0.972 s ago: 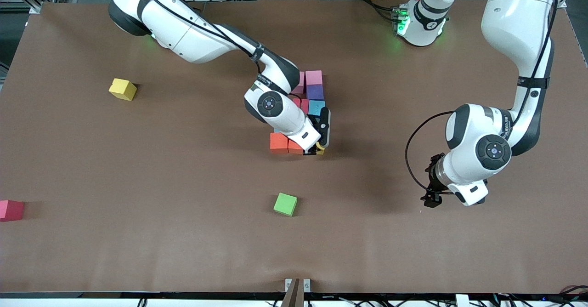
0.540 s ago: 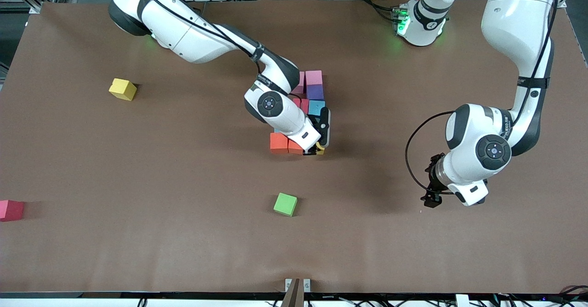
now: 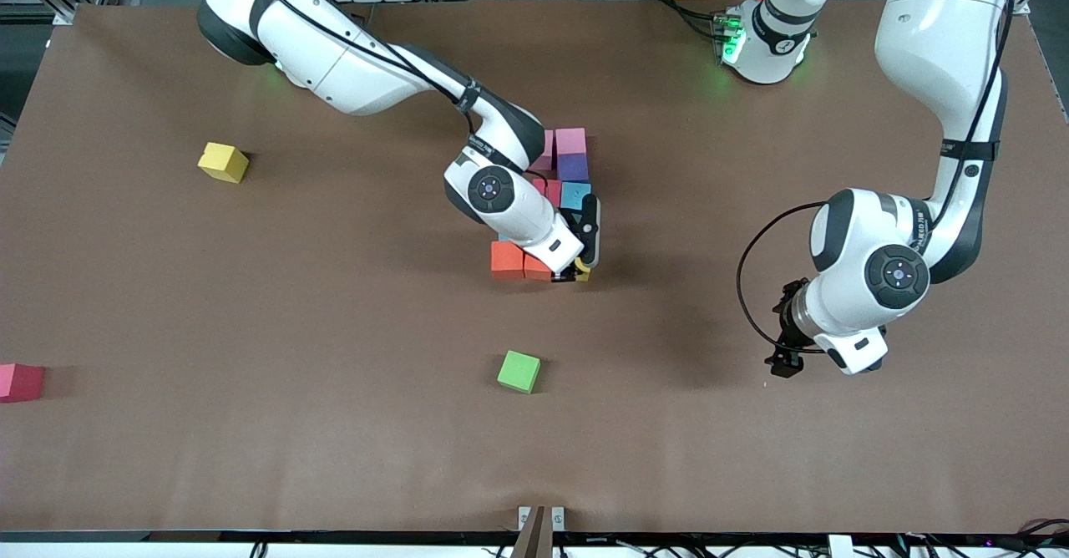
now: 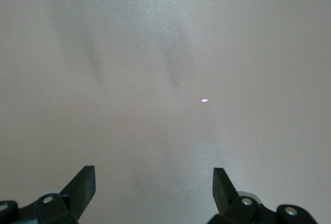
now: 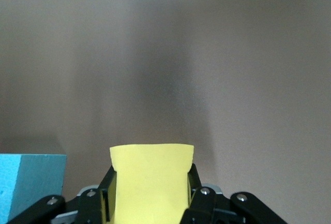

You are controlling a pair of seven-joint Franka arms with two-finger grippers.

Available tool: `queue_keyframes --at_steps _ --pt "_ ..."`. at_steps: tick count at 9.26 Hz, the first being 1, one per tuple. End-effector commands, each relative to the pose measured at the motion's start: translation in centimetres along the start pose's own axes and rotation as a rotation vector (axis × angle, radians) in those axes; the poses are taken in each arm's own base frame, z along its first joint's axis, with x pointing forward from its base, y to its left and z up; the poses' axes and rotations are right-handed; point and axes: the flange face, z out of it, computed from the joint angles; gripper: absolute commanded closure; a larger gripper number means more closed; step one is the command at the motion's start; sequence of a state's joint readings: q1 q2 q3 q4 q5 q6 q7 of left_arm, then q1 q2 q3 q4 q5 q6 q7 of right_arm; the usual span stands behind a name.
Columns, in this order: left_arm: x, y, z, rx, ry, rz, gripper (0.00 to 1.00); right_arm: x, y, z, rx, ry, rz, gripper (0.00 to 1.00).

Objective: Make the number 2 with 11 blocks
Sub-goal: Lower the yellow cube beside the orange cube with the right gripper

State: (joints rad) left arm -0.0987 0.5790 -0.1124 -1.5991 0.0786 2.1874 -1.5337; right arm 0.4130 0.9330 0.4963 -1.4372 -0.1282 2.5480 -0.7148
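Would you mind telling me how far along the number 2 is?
Mostly built: pink, purple, blue and red cubes form the upper rows. The right gripper holds a yellow cube at the bottom row's end; release remains. The left gripper waits open.

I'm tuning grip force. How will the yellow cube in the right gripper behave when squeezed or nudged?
The yellow cube bows inward between the right gripper's fingers, so it is probably soft and light. Flat faces mean it should slide rather than roll. Its matte surface probably resists slipping.
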Motion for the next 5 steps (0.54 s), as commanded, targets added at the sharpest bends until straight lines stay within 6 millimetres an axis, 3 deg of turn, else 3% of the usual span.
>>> queue_keyframes --at_steps 1,2,3,5 --pt "-0.03 0.12 -0.17 0.005 0.016 -0.006 0.00 -0.81 -0.29 1.00 0.031 0.013 0.003 0.59" --pt "-0.03 0.12 -0.17 0.005 0.018 -0.005 0.00 -0.81 -0.29 1.00 0.031 0.013 0.004 0.43" --pt "-0.03 0.11 -0.15 0.007 0.018 -0.005 0.00 -0.79 -0.23 1.02 0.026 0.019 -0.002 0.00" --pt "-0.03 0.17 -0.34 0.002 0.017 -0.008 0.00 -0.71 -0.50 1.35 0.028 0.019 -0.006 0.00"
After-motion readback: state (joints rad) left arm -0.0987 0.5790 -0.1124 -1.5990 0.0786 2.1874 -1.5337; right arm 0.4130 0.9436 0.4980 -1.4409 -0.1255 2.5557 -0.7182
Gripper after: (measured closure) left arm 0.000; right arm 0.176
